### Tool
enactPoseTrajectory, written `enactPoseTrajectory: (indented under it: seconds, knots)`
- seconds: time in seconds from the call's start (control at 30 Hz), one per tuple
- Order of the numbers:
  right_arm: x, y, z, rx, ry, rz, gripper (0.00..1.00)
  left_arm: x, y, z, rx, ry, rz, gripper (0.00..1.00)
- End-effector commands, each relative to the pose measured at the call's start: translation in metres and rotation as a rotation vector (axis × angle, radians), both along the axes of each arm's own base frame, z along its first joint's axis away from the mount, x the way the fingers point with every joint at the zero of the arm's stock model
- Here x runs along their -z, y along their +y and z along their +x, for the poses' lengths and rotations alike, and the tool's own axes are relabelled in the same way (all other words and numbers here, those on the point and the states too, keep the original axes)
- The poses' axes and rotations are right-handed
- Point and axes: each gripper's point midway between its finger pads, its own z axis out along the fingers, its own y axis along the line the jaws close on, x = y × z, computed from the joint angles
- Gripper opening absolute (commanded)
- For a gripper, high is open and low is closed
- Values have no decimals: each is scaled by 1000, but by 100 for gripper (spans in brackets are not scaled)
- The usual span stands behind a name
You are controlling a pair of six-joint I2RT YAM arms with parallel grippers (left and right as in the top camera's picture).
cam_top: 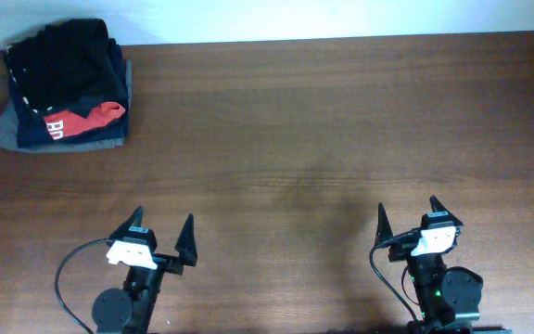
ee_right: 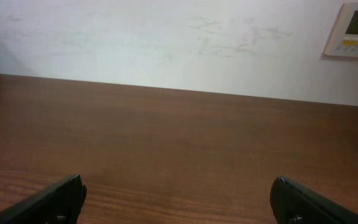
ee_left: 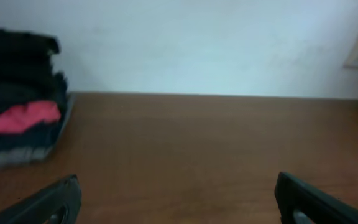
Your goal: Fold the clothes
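Your left gripper (cam_top: 162,224) and right gripper (cam_top: 408,210) are both held up over the near edge of the brown wooden table (cam_top: 323,130), jaws spread wide and holding nothing. This looks like a parked pose, so the middle of the table is free for spreading cloth.

The soft black garment (cam_top: 63,56) you must fold lies crumpled on top of the pile in the far left corner. Under it you see a red folded garment (cam_top: 95,116), a dark one with white letters (cam_top: 49,130) and a grey one (cam_top: 3,130) at the bottom. The pile is well apart from both grippers. Probably your left arm has the shorter way to it.
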Motion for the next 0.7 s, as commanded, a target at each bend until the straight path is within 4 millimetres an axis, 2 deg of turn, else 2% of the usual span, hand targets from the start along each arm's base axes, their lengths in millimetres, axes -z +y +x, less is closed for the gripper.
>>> enactPoseTrajectory:
  seconds: [0.0, 0.17, 0.67]
  knots:
    - [1, -4, 0, 23, 0, 4, 99, 9, 23, 3, -129, 28, 24, 99]
    - [1, -4, 0, 22, 0, 4, 99, 10, 28, 3, -151, 21, 93, 99]
    - [1, -4, 0, 22, 0, 4, 99, 10, 33, 3, -172, 22, 92, 99]
